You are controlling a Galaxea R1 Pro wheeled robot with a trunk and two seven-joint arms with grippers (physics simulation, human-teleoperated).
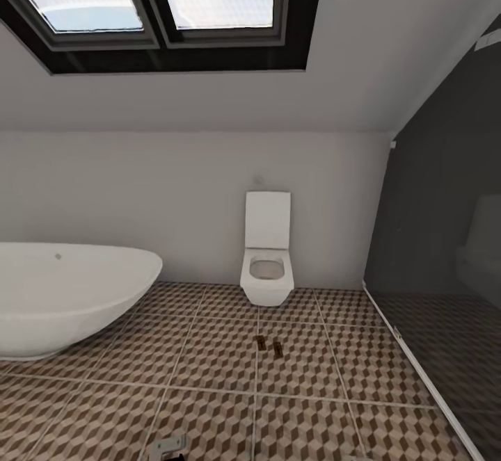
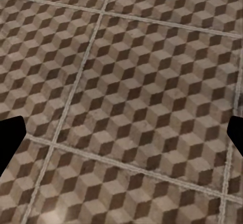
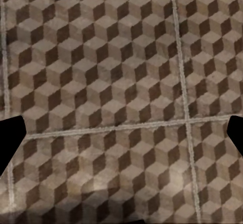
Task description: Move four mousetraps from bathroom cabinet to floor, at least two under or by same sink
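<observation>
Two mousetraps (image 1: 268, 346) lie side by side on the bathroom floor (image 1: 209, 377), just in front of the white toilet (image 1: 266, 252), with the white bathtub (image 1: 69, 294) off to their left. They rest well ahead of both tools, out of reach. The left tool (image 2: 121, 138) hangs over bare patterned tile, its dark fingers (image 2: 10, 140) spread wide with nothing between them. The right tool (image 3: 121, 138) likewise hovers over bare tile, its fingers (image 3: 10, 138) spread apart and empty.
</observation>
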